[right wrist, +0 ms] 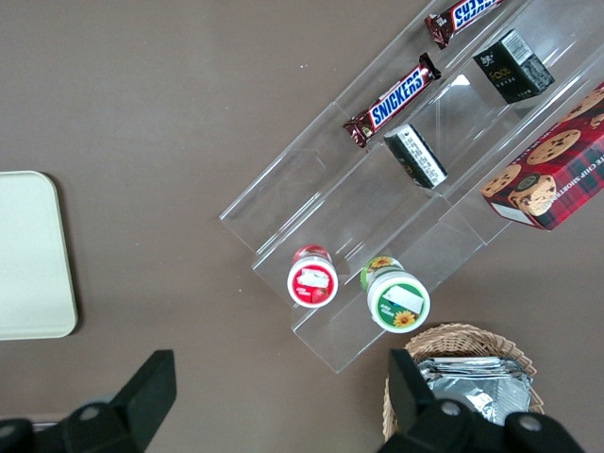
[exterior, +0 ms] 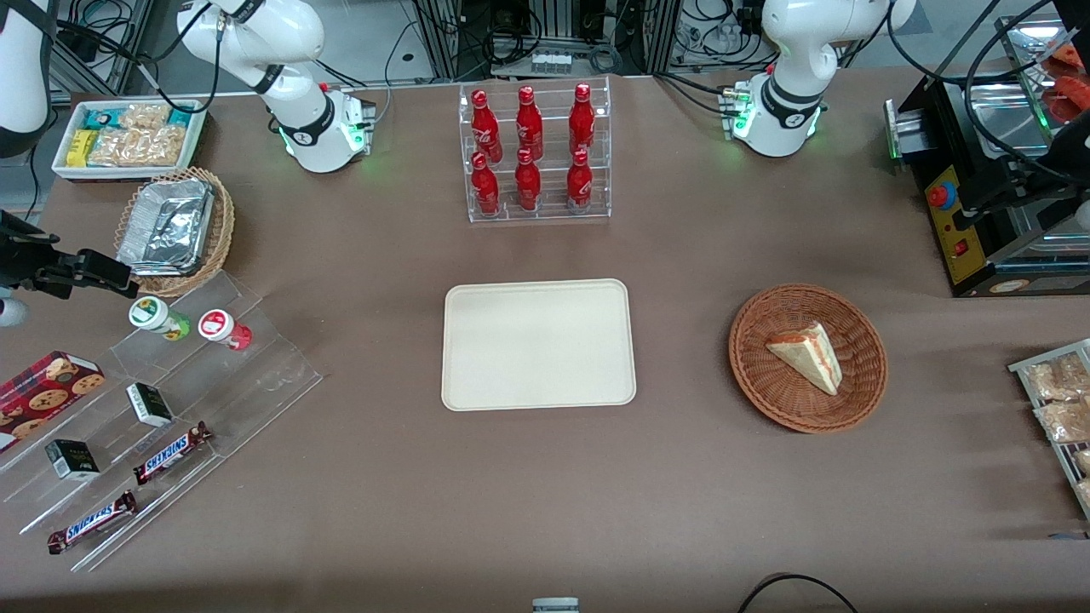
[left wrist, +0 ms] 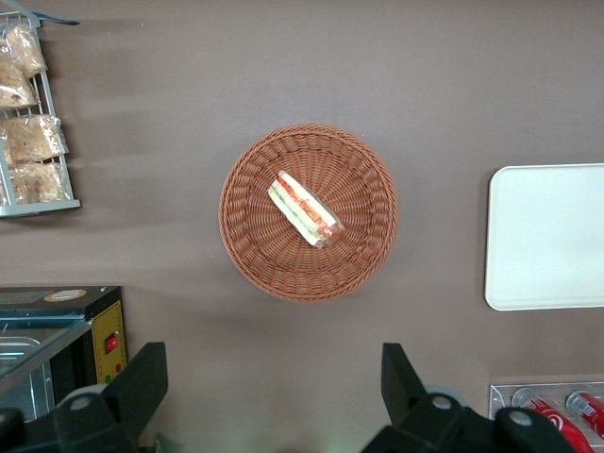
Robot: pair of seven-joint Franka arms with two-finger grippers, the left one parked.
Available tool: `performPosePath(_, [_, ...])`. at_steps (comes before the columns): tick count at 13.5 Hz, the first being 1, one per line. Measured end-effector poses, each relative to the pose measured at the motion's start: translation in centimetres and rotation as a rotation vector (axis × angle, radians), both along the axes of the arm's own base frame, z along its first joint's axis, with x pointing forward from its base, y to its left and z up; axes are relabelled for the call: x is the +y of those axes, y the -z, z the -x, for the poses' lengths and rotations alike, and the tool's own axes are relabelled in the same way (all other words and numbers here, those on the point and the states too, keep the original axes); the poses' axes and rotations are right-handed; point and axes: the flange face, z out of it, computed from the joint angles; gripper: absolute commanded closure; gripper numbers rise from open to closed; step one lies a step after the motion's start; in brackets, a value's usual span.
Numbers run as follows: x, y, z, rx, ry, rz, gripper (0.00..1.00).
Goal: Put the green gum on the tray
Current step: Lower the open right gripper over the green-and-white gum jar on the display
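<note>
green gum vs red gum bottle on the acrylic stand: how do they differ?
The green gum has a green-yellow body and a green-marked lid; the red gum bottle has a red body and a red-marked lid. The green gum stands nearer the foil-filled basket. They stand on different steps, both with white round lids. The gripper hovers open above them.

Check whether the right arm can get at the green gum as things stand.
Probably yes: the gripper hangs open beside the green gum, whose lid is uncovered. The red gum stands close beside it, leaving the fingers little room.
</note>
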Motion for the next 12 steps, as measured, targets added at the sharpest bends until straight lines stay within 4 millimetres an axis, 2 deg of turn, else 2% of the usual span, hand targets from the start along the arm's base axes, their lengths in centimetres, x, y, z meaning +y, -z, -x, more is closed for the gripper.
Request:
performPosePath(6, [0.0, 1.1, -0.3, 0.026, -0.026, -0.004, 0.00])
performPosePath(9, [-0.6, 3.5, 0.2, 0.067, -0.039, -0.012, 0.00])
performPosePath(12, [-2.2, 6.8, 0.8, 0.056, -0.189, -0.023, 0.00])
